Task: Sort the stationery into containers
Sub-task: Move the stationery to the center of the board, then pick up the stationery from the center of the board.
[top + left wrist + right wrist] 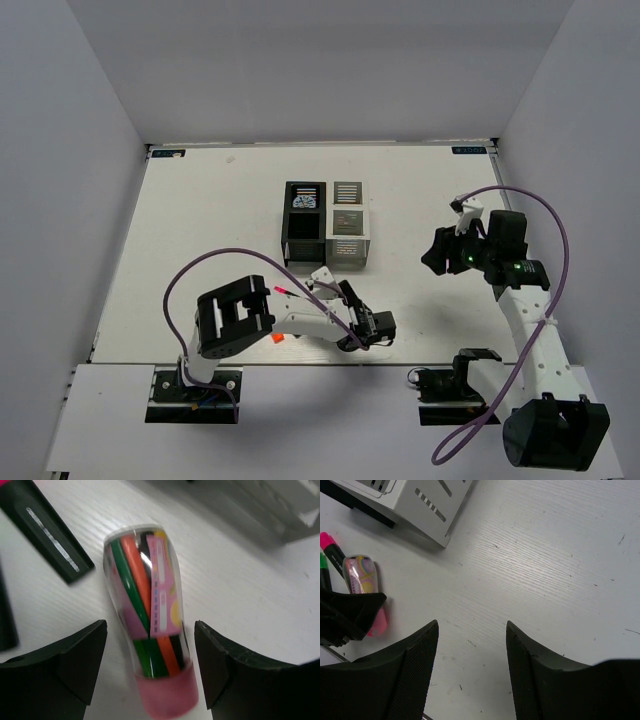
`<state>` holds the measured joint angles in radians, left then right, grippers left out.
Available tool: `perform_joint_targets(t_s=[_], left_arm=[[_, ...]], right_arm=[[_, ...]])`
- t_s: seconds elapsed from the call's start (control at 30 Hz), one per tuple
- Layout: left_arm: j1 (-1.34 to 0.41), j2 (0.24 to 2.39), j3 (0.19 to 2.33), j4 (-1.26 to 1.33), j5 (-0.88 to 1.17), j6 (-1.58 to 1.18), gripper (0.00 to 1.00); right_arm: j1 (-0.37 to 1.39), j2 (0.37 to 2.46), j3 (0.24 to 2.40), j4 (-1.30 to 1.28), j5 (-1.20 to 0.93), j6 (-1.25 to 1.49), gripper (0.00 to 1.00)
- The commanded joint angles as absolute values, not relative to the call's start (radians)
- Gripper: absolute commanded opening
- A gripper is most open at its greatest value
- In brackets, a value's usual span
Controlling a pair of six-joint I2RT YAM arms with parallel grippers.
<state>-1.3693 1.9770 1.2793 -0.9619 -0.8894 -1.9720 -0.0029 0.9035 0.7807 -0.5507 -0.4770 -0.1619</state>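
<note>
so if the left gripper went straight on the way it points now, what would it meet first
Most likely the pink capsule case, lying on the table right between the open jaws of the left gripper; depth is hard to judge.

Robotics lab test cell: a white table (220, 220) stands boxed in on three sides by bare, pale wall panels (60, 150), lit evenly from above. Two small robot arms, the left arm (300, 322) and the right arm (530, 330), are fixed on black base mounts (195, 385) along a shelf at the table's near edge, with purple cables (560, 230) looping loose from them. Small blue labels (170, 154) mark the far corners, and the right wrist view shows fine dark scuffs on the worktop.
</note>
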Motion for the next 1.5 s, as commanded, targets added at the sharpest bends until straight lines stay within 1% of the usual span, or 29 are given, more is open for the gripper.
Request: perform_joint_targets(t_s=[0.0, 0.3, 0.37, 0.43, 0.47, 0.57, 0.6, 0.67, 0.7, 0.77, 0.8, 0.87, 0.97, 1.0, 1.03, 1.07, 1.1, 1.13, 1.17, 1.2, 1.23, 1.3, 1.33, 1.4, 1.43, 1.47], left_arm=[[-1.335, 1.956, 1.250, -0.983, -0.904, -2.142, 0.81], [-1.236, 1.941, 1.195, -0.927, -0.897, -2.046, 0.81], [-1.227, 1.942, 1.193, -0.927, -0.899, -2.030, 0.76], [-1.221, 1.944, 1.190, -0.919, -0.899, -2.022, 0.67], [-1.220, 1.944, 1.187, -0.919, -0.899, -2.022, 0.58], [-1.220, 1.940, 1.166, -0.899, -0.885, -2.020, 0.48], [-1.220, 1.939, 1.161, -0.896, -0.879, -2.023, 0.40], [-1.223, 1.927, 1.128, -0.867, -0.861, -2.029, 0.31], [-1.226, 1.919, 1.121, -0.864, -0.859, -2.031, 0.22], [-1.252, 1.886, 1.118, -0.859, -0.870, -2.010, 0.12], [-1.261, 1.875, 1.123, -0.864, -0.874, -1.987, 0.02], [-1.296, 1.836, 1.188, -0.906, -0.894, -1.907, 0.00], [-1.331, 1.792, 1.291, -0.960, -0.934, -1.734, 0.00], [-1.335, 1.770, 1.310, -0.974, -0.939, -1.689, 0.00], [-1.335, 1.757, 1.342, -0.980, -0.948, -1.564, 0.00], [-1.335, 1.743, 1.368, -1.001, -0.957, -1.524, 0.00], [-1.333, 1.696, 1.380, -1.005, -0.986, -1.481, 0.00], [-1.332, 1.678, 1.399, -1.005, -1.008, -1.345, 0.00], [-1.330, 1.663, 1.413, -1.002, -1.023, -1.301, 0.00], [-1.318, 1.610, 1.417, -0.990, -1.052, -1.254, 0.00], [-1.312, 1.591, 1.428, -0.980, -1.052, -1.107, 0.00], [-1.272, 1.524, 1.422, -0.890, -1.034, -1.004, 0.00], [-1.247, 1.493, 1.417, -0.818, -1.028, -0.895, 0.00], [-1.204, 1.468, 1.423, -0.741, -1.009, -0.714, 0.00], [-1.174, 1.448, 1.431, -0.683, -0.997, -0.671, 0.00], [-1.158, 1.444, 1.442, -0.664, -1.009, -0.608, 0.00]], right_arm=[[-0.026, 0.891, 0.790, -0.549, -0.508, -0.150, 0.59], [-0.054, 0.896, 0.793, -0.551, -0.531, -0.150, 0.59], [-0.060, 0.903, 0.793, -0.546, -0.537, -0.150, 0.59], [-0.066, 0.907, 0.795, -0.549, -0.543, -0.152, 0.59], [-0.074, 0.908, 0.798, -0.549, -0.545, -0.150, 0.59], [-0.084, 0.913, 0.799, -0.551, -0.555, -0.152, 0.59], [-0.084, 0.916, 0.801, -0.554, -0.558, -0.149, 0.59], [-0.092, 0.920, 0.802, -0.554, -0.568, -0.150, 0.59], [-0.098, 0.916, 0.802, -0.554, -0.572, -0.149, 0.59], [-0.101, 0.913, 0.801, -0.557, -0.581, -0.150, 0.59], [-0.106, 0.916, 0.799, -0.557, -0.584, -0.152, 0.59], [-0.110, 0.920, 0.798, -0.561, -0.601, -0.152, 0.59], [-0.112, 0.925, 0.801, -0.584, -0.637, -0.173, 0.64], [-0.112, 0.930, 0.802, -0.589, -0.656, -0.187, 0.68], [-0.112, 0.936, 0.807, -0.597, -0.681, -0.211, 0.70], [-0.113, 0.937, 0.810, -0.630, -0.693, -0.224, 0.72], [-0.114, 0.942, 0.818, -0.643, -0.727, -0.277, 0.77], [-0.114, 0.945, 0.818, -0.656, -0.742, -0.293, 0.79], [-0.112, 0.946, 0.824, -0.690, -0.791, -0.311, 0.79], [-0.112, 0.943, 0.825, -0.704, -0.805, -0.351, 0.72], [-0.112, 0.946, 0.825, -0.719, -0.814, -0.357, 0.51], [-0.112, 0.950, 0.822, -0.721, -0.838, -0.360, 0.29], [-0.112, 0.945, 0.819, -0.718, -0.839, -0.357, 0.23], [-0.112, 0.953, 0.822, -0.710, -0.842, -0.347, 0.23], [-0.112, 0.956, 0.824, -0.709, -0.842, -0.344, 0.28], [-0.112, 0.962, 0.822, -0.712, -0.847, -0.342, 0.28]])
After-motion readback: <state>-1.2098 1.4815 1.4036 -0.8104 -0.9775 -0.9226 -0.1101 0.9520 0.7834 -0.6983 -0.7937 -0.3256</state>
